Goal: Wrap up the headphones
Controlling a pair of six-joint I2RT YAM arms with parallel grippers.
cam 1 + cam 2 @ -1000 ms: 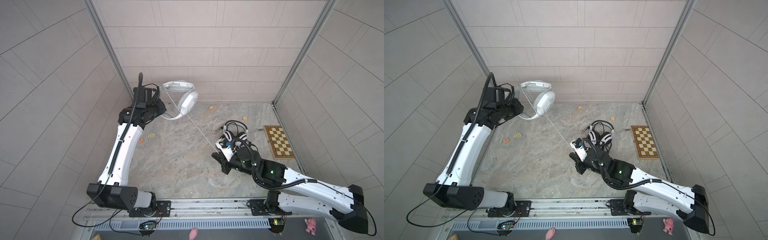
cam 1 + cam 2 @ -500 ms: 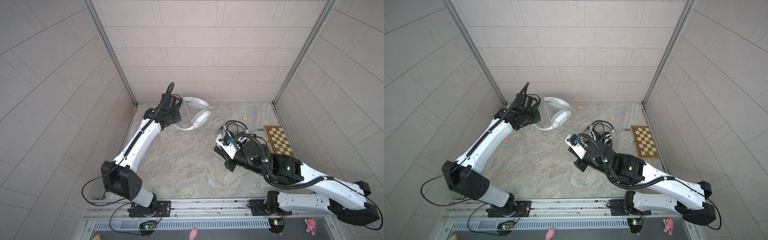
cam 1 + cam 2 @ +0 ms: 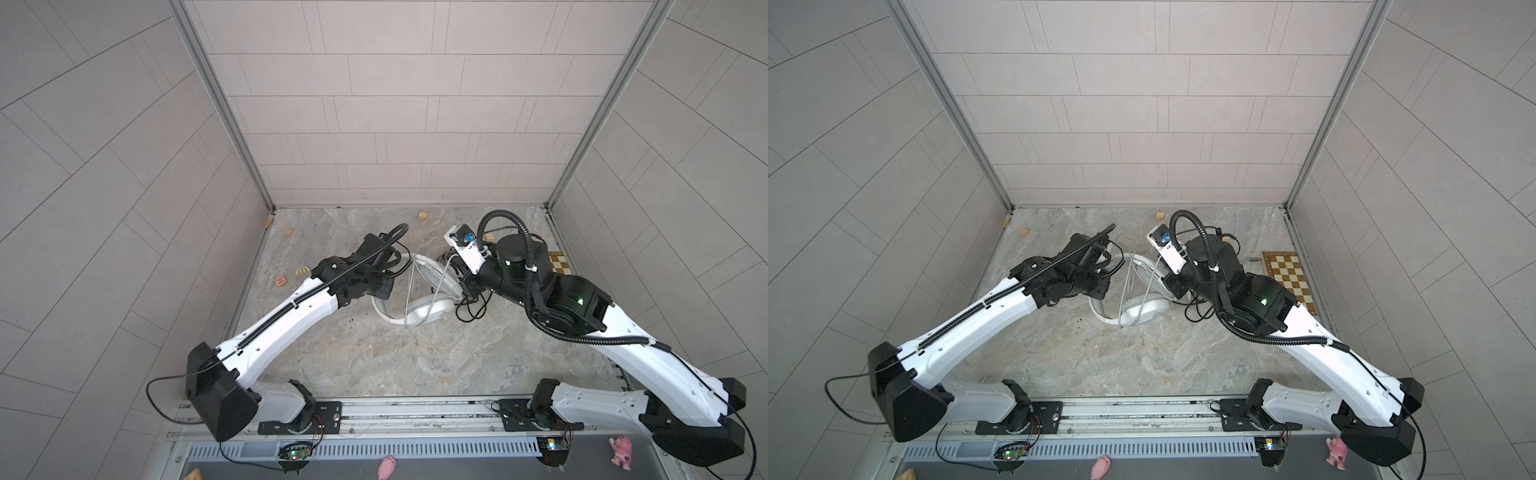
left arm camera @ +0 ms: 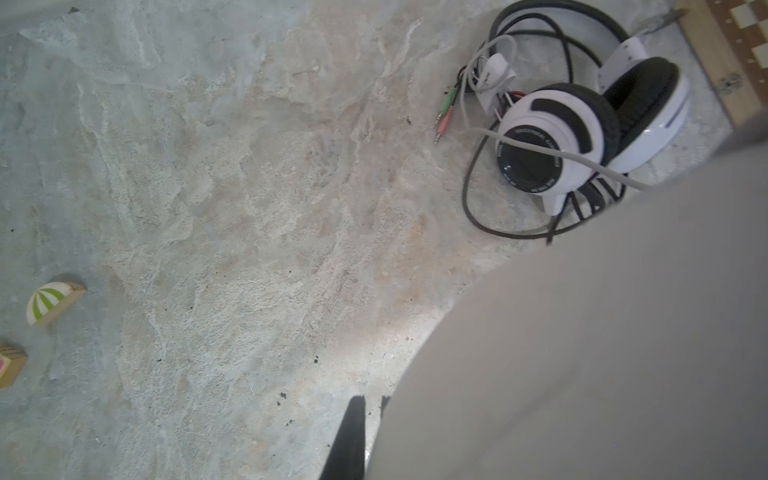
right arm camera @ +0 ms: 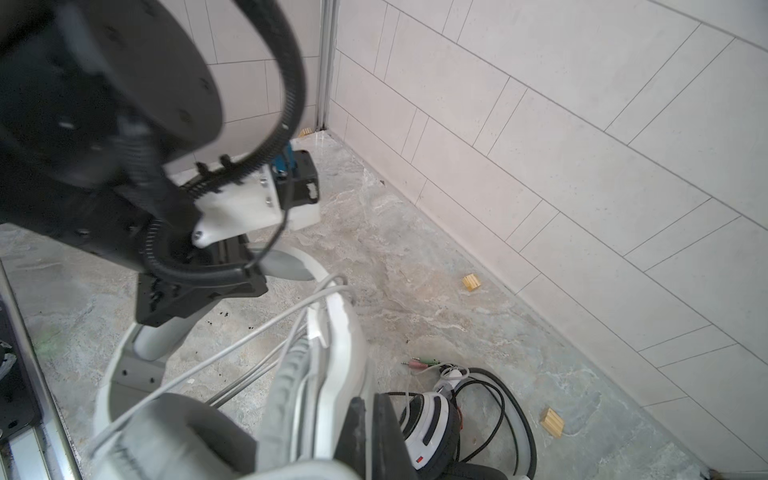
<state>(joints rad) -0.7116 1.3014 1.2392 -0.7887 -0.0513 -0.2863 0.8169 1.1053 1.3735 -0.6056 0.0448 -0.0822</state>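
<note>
The white headphones (image 3: 430, 309) (image 3: 1144, 309) sit low at mid-table in both top views, with their grey cable (image 3: 410, 286) looped over the earcups. My left gripper (image 3: 384, 286) (image 3: 1100, 286) is shut on their headband; in the left wrist view the blurred pale headset fills the space beside the gripper (image 4: 370, 401). My right gripper (image 3: 463, 282) (image 3: 1177, 286) (image 5: 370, 399) is shut beside the white earcup (image 5: 332, 365), holding the grey cable. The black-and-white headphones (image 4: 582, 137) (image 5: 432, 428) lie just behind, mostly hidden under the right arm in the top views, their black cable (image 3: 471, 309) trailing out.
A chessboard (image 3: 557, 264) (image 3: 1287, 278) lies at the right wall. Small wooden blocks (image 3: 423, 216) (image 3: 287, 232) (image 5: 471, 282) are scattered along the back. A striped half-round piece (image 3: 302, 272) (image 4: 52, 301) and a red block (image 3: 281, 281) lie at the left. Tiled walls close three sides.
My left arm swung the white headphones from high at the back left down to mid-table. My right gripper moved back to meet them, and the taut cable now hangs in loops.
</note>
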